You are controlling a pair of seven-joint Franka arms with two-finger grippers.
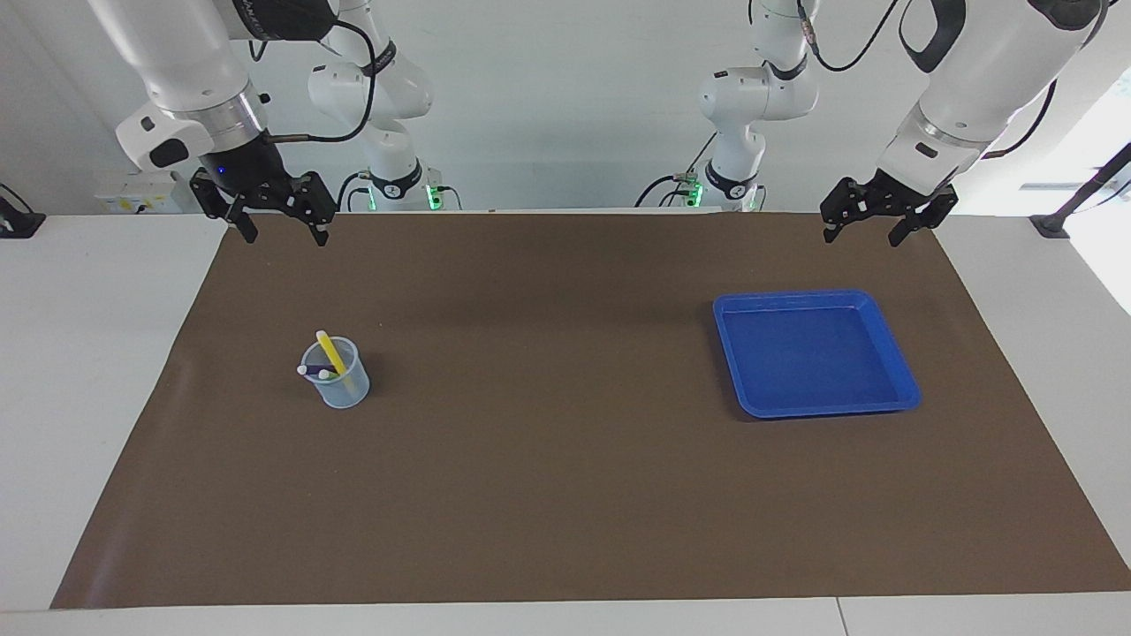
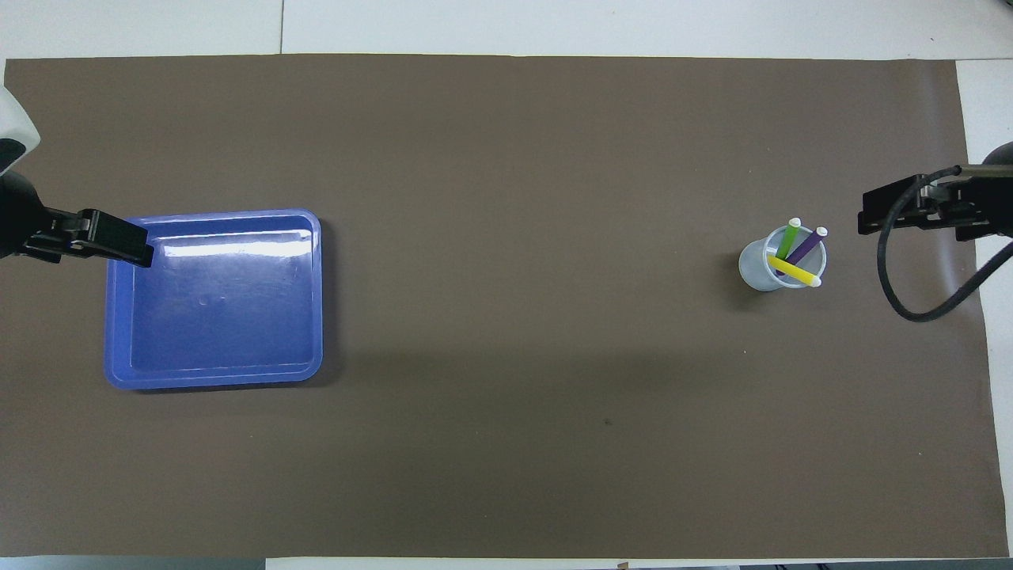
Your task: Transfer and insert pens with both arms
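A clear cup (image 1: 343,382) stands on the brown mat toward the right arm's end and holds all three pens. The yellow pen (image 1: 330,351) leans out of it, the purple pen (image 1: 311,371) sticks out at the rim, and the green pen is mostly hidden in the facing view. In the overhead view the cup (image 2: 758,269) shows the yellow pen (image 2: 792,271), purple pen (image 2: 808,245) and green pen (image 2: 787,241). My right gripper (image 1: 281,231) is open and empty, raised over the mat by the cup. My left gripper (image 1: 863,233) is open and empty, raised over the mat by the tray.
An empty blue tray (image 1: 813,297) lies toward the left arm's end; it also shows in the overhead view (image 2: 214,214). Two slim white arms with green-lit bases (image 1: 399,181) (image 1: 730,181) stand at the robots' edge of the table.
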